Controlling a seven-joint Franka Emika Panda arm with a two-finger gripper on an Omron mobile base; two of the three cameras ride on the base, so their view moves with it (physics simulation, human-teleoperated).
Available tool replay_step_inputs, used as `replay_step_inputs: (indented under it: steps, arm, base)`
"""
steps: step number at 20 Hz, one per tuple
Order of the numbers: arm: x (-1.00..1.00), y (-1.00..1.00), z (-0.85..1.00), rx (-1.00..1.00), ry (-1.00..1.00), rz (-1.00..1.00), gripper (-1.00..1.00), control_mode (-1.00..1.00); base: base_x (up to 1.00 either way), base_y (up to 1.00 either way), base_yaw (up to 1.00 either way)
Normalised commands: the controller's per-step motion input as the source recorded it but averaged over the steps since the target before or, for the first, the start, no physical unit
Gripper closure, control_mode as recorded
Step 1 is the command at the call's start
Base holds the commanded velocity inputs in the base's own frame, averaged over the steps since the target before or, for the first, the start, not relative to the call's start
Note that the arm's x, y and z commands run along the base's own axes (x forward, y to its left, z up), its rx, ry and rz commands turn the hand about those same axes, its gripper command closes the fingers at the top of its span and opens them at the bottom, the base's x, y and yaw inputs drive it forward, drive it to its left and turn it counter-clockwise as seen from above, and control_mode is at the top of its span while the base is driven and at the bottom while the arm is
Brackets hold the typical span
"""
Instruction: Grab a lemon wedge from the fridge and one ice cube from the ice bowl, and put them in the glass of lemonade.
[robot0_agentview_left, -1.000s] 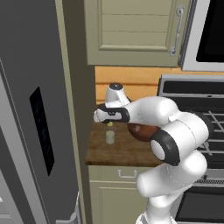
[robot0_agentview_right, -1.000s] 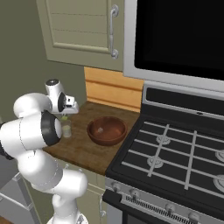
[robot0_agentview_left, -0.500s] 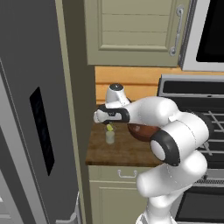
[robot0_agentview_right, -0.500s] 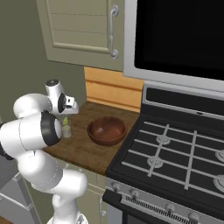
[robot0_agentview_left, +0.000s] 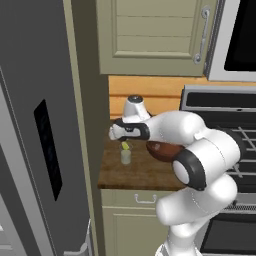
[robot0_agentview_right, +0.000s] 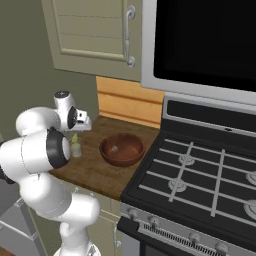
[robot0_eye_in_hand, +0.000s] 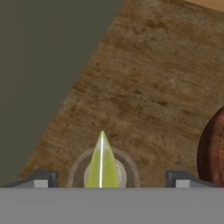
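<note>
The glass of lemonade (robot0_agentview_left: 125, 157) (robot0_agentview_right: 76, 149) stands on the wooden counter (robot0_agentview_left: 145, 172) near its left end. The pale yellow-green lemon wedge (robot0_agentview_left: 124, 146) (robot0_eye_in_hand: 102, 164) sits point-up in the mouth of the glass (robot0_eye_in_hand: 127, 169). My gripper (robot0_agentview_left: 119, 137) (robot0_agentview_right: 83, 125) (robot0_eye_in_hand: 112, 179) hovers just above it, open. Its fingertips (robot0_eye_in_hand: 41, 179) stand wide apart on either side of the wedge without touching it. The reddish-brown ice bowl (robot0_agentview_right: 122, 148) (robot0_agentview_left: 159, 150) (robot0_eye_in_hand: 213, 151) rests right of the glass, partly behind my arm in the left base view. The grey fridge (robot0_agentview_left: 35, 125) stands at left, a door open.
A beige side panel (robot0_agentview_left: 90, 125) walls off the counter's left end, close to the glass. The gas stove (robot0_agentview_right: 200, 175) adjoins the counter on the right, under the microwave (robot0_agentview_right: 210, 40). An upper cabinet (robot0_agentview_left: 155, 35) hangs over the counter. A drawer (robot0_agentview_left: 145, 199) sits below.
The lemon wedge has left my gripper and now sits in the glass. The fingers stand open above it. The arm has hardly moved.
</note>
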Motion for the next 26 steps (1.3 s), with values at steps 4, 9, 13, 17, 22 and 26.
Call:
replay_step_inputs:
  steps: [4,9,13,17,22,26]
  arm:
    - [-0.44,-0.31,0.02,0.06,-0.02,0.00,-1.00,-1.00]
    - [-0.50,-0.10,0.10,0.06,-0.05,0.00,-1.00,-1.00]
    - [-0.71,-0.08,0.07,0.08,-0.08,0.01,-1.00,-1.00]
    - [-0.43,-0.43,0.04,0.11,-0.12,0.00,-1.00,-1.00]
    - [-0.48,-0.76,0.83,0.03,-0.17,-0.13,-1.00,-1.00]
    - [-0.28,-0.87,0.73,0.00,0.00,-0.27,-1.00,-1.00]
  base:
    - [0.00,0.00,0.00]
    - [0.00,0.00,0.00]
    - [0.00,0.00,0.00]
    - [0.00,0.00,0.00]
    - [0.00,0.00,0.00]
    - [0.00,0.00,0.00]
